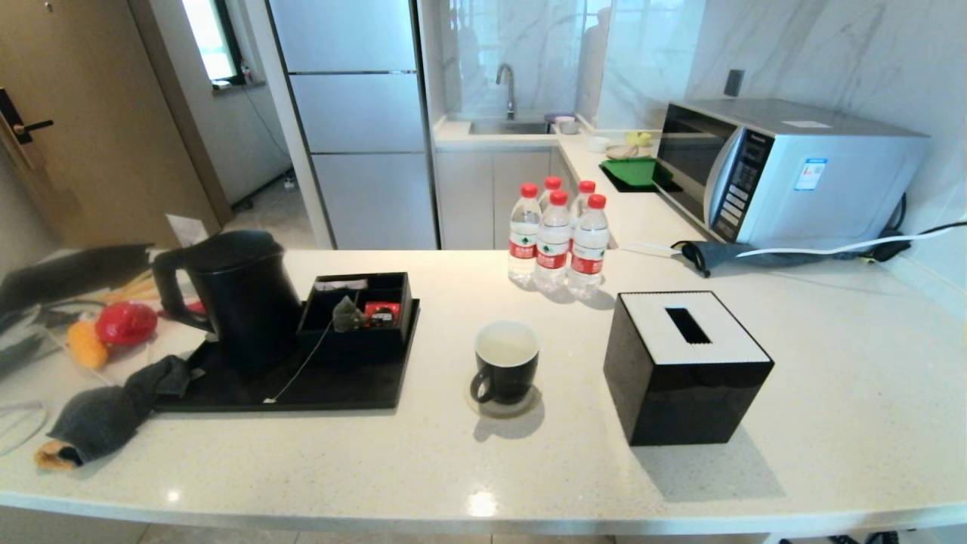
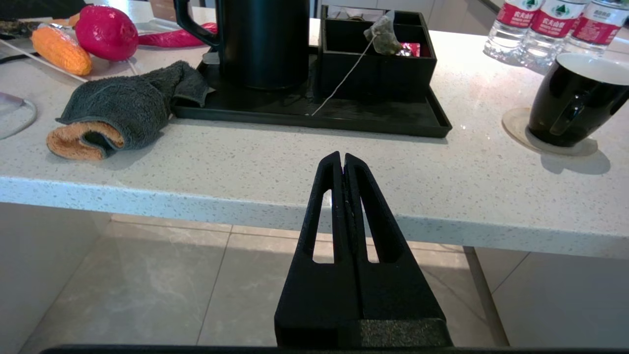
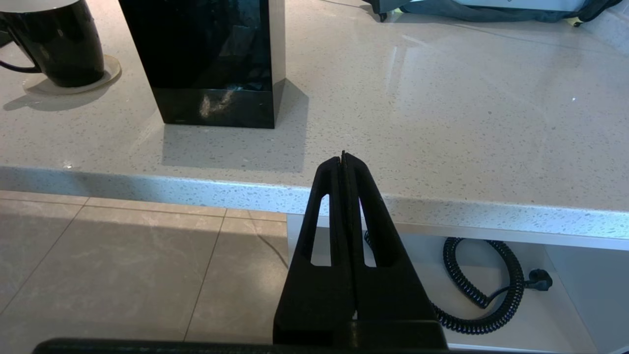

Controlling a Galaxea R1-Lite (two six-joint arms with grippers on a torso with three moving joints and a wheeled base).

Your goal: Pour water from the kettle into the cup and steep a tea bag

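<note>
You have one matte black kettle (image 1: 234,291) left of centre, one grey-green tea bag (image 1: 347,315) beside it, one black mug (image 1: 505,363) mid-frame, five red-capped bottles (image 1: 556,236) above; left gripper (image 2: 343,160) and right gripper (image 3: 343,158) pressed together above the surface (image 1: 529,468) edge

Only the two pincers show of the robot. The left pincer (image 2: 342,156) is matte black plastic: two long fingers (image 2: 327,196) tapering to narrow tips, each pierced by a slim lengthwise slot, widening toward a broad, blocky base with a rough, grainy patch on its lower right corner. The right pincer (image 3: 343,156) has the same black, wedge-shaped build, with slotted fingers (image 3: 368,196) and a solid base. On both, the inner faces meet along a thin seam.
</note>
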